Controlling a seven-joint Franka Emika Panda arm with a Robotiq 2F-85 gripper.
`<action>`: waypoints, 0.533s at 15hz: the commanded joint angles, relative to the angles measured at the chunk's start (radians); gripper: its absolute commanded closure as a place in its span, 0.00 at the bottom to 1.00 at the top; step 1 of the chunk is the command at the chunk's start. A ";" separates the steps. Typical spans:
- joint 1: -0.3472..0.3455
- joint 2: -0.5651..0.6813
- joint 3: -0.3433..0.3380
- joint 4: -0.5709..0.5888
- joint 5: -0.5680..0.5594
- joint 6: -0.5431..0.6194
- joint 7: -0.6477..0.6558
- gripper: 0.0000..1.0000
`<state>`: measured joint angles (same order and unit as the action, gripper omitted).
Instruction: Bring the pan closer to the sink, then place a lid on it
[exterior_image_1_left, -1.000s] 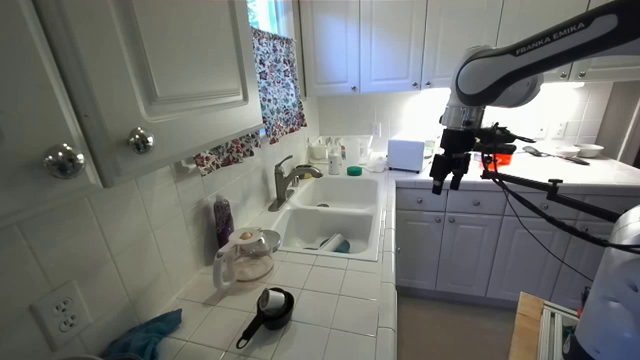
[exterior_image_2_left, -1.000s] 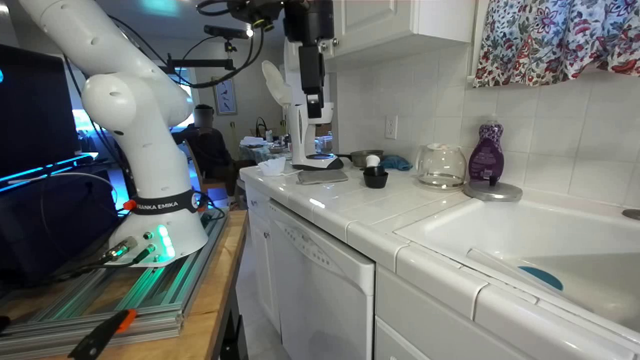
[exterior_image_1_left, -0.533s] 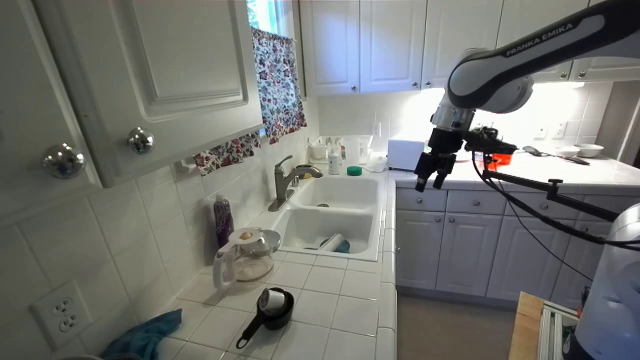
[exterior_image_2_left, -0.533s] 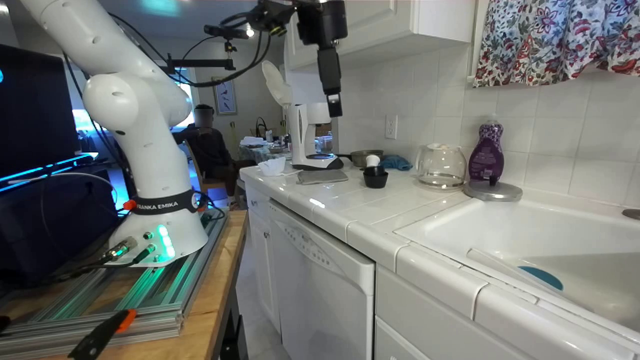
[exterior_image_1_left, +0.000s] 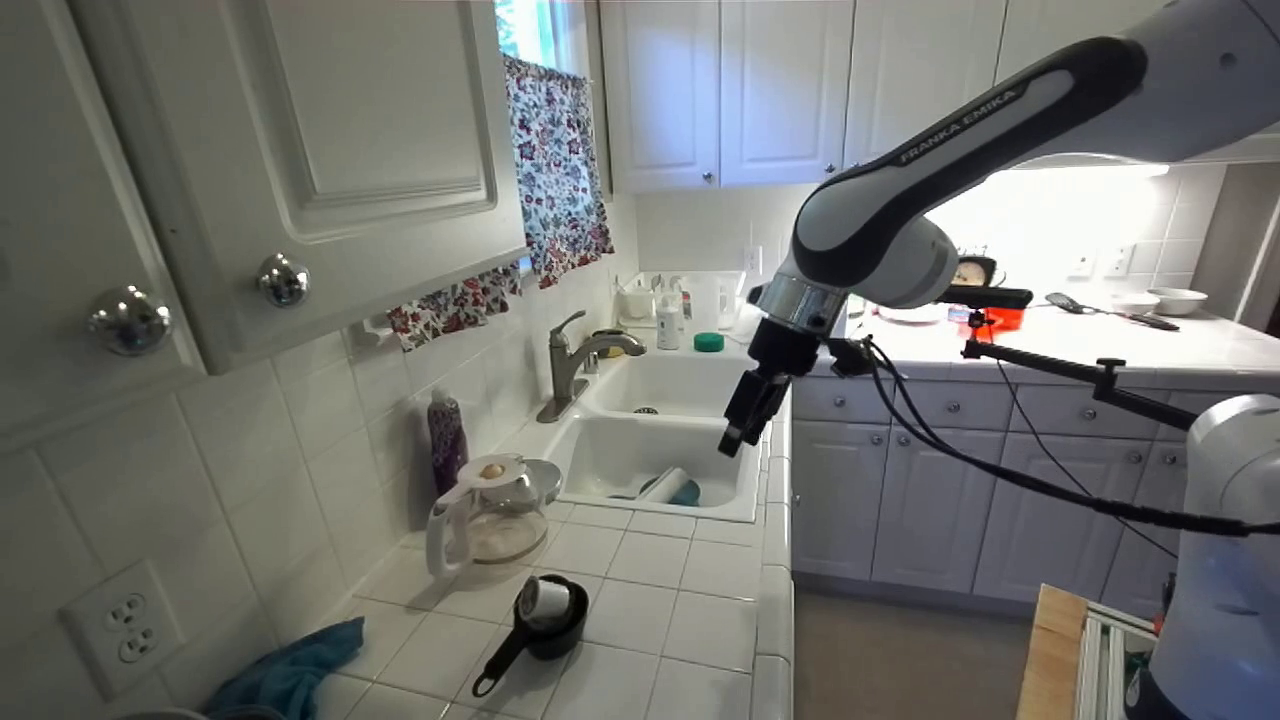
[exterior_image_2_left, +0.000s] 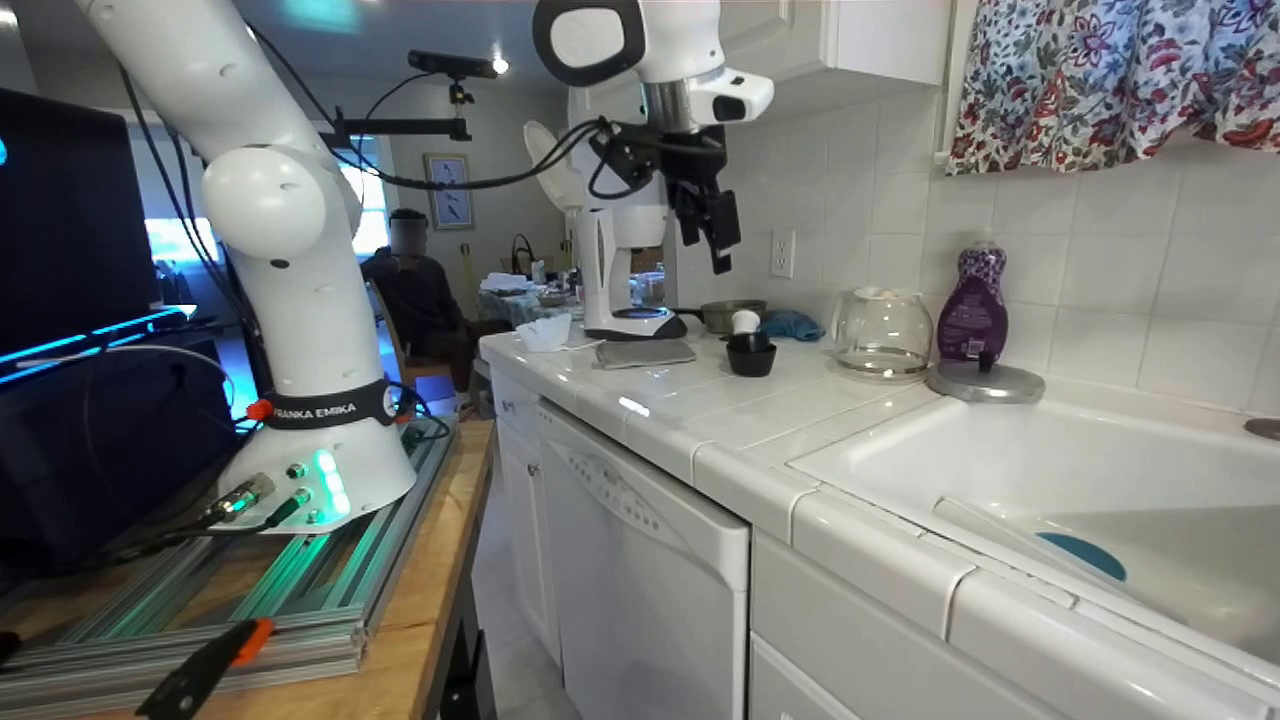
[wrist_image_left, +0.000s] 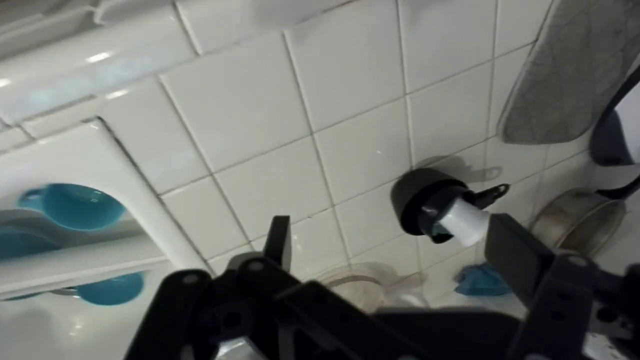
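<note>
On the tiled counter (exterior_image_1_left: 690, 608), the pan (exterior_image_2_left: 733, 318) stood well apart from the sink (exterior_image_2_left: 1150, 445), beyond the cups (exterior_image_2_left: 751, 361), so too low a reach by the end effector (wrist_image_left: 391, 249), spread wide and empty, seemed liable to topple the cups.

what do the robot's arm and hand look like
The arm is white with rounded joints, black trim lettered FRANKA EMIKA and a silvery collar. The hand is black with two blocky fingers; black cables hang off the arm.
</note>
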<state>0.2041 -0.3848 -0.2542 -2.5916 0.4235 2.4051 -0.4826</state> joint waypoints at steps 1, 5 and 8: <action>0.121 0.120 0.037 0.035 0.180 0.089 -0.205 0.00; 0.165 0.229 0.127 0.077 0.305 0.111 -0.441 0.00; 0.098 0.202 0.201 0.050 0.278 0.100 -0.395 0.00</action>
<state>0.3603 -0.1828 -0.1103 -2.5443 0.6898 2.5139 -0.8713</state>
